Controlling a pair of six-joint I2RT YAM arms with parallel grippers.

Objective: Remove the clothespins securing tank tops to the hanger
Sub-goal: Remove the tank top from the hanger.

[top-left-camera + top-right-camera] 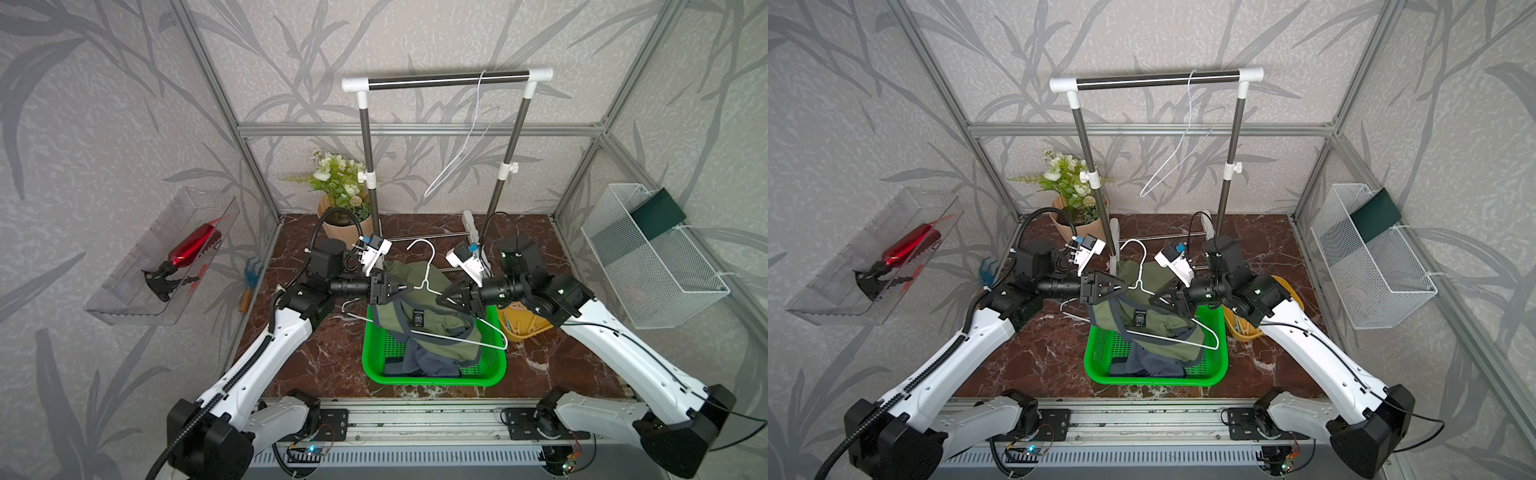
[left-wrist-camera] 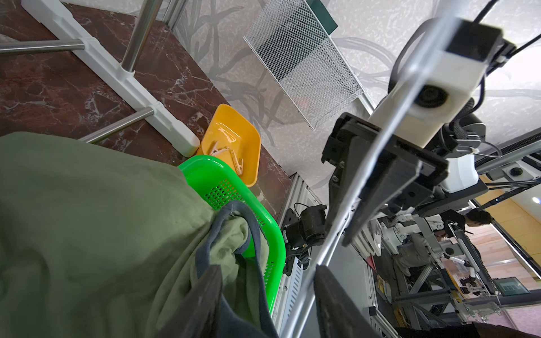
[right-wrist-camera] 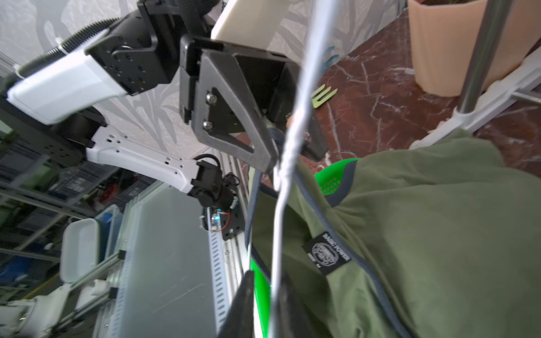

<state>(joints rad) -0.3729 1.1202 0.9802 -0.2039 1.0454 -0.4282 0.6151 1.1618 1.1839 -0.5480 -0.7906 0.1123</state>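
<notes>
Altogether two arms were seen over the counter (image 1: 316, 357), and both were brought to one white wire hanger (image 1: 457, 336) held above the green basket (image 1: 432, 380). The left gripper (image 1: 405, 287) was set at the hanger shoulder nearer its own arm. Its jaws stood part way apart around the wire and a grey-blue strap, and whether anything was pinched there could not be told. The right gripper (image 1: 442, 296) was closed narrowly on the hanger's wire, which was seen between its fingers (image 3: 243, 301) in the right wrist view.

Two tank tops were counted. The olive tank top (image 1: 432, 320) was draped over the held hanger and trailed down into the basket. The navy tank top (image 1: 415, 365) was crumpled in the basket's front half. A few clothespins (image 2: 225, 153), perhaps four, were lying loose in the single yellow bin (image 2: 240, 131), which was placed just beside the basket's far right corner.

A second wire hanger (image 1: 477, 104) was hung from the bar of the one clothes rack (image 1: 449, 79), which was stood along the counter's back edge. One flower pot (image 1: 345, 226) was set toward the back left corner. The basket was placed midway along the front edge. Bare counter was left open from the basket to the left edge and at the front right corner, while the room beyond the basket's right side was taken up by the bin and the right arm.
</notes>
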